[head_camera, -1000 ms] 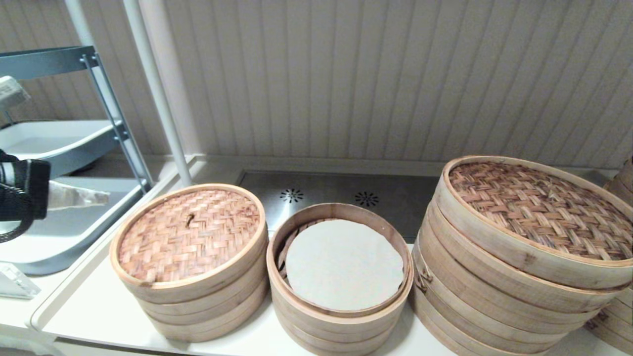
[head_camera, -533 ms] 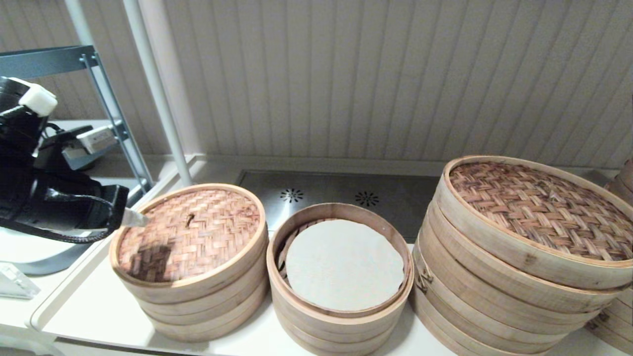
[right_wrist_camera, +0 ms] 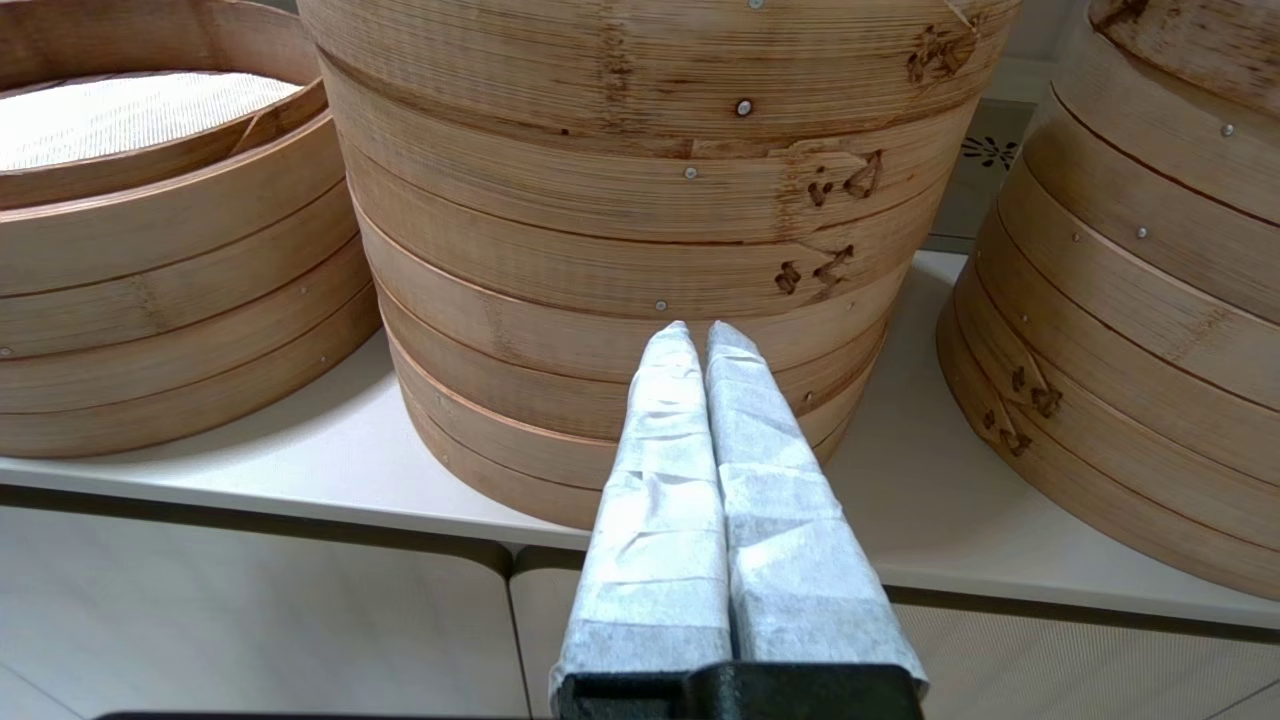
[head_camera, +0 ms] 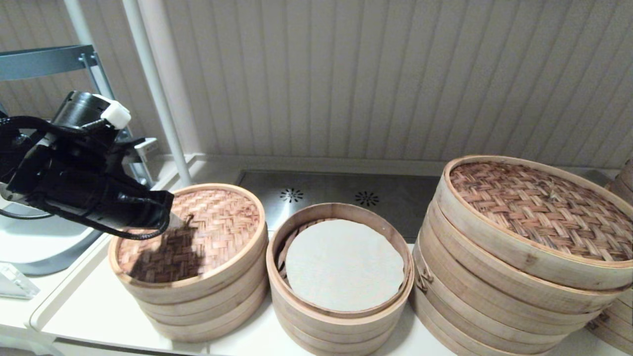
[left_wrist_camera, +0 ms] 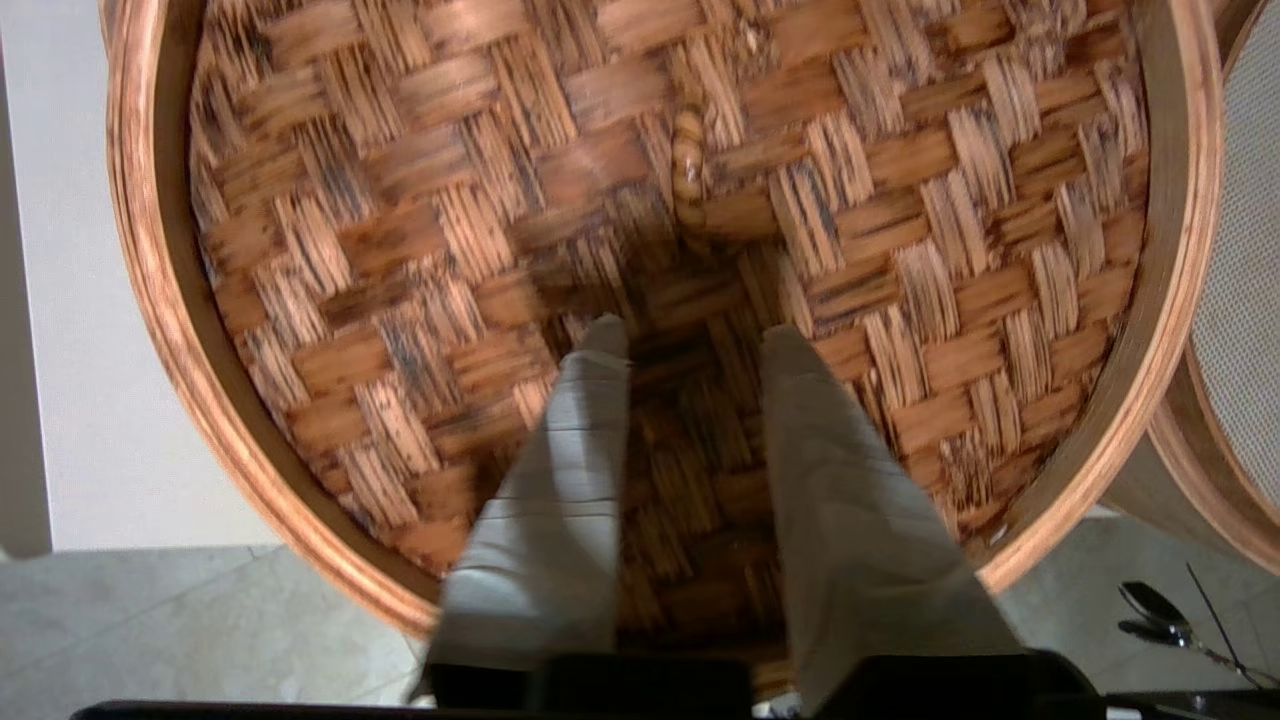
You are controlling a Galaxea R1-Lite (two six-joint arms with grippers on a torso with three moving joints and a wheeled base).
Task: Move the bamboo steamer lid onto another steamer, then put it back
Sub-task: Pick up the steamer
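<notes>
The bamboo steamer lid, reddish-brown weave with a pale rim, sits on the left small steamer stack. Its dark centre knot shows in the left wrist view. My left gripper hangs just above the lid, a little short of the knot, open with nothing between its fingers. In the head view the black left arm reaches over the lid's left part and casts a shadow on it. Another steamer, with greyish-white liner and slats showing at its left edge, stands uncovered in the middle. My right gripper is parked, shut and empty, low before the large stack.
A much larger steamer stack with a dark woven lid stands at the right, and one more stack beyond it. A metal rack with grey trays and a white pole stand at the left. The counter edge runs along the front.
My left arm has swung in from the left and now reaches over the lid, its shadow spreading across the weave. The lid, the steamers and the right arm have not moved.
</notes>
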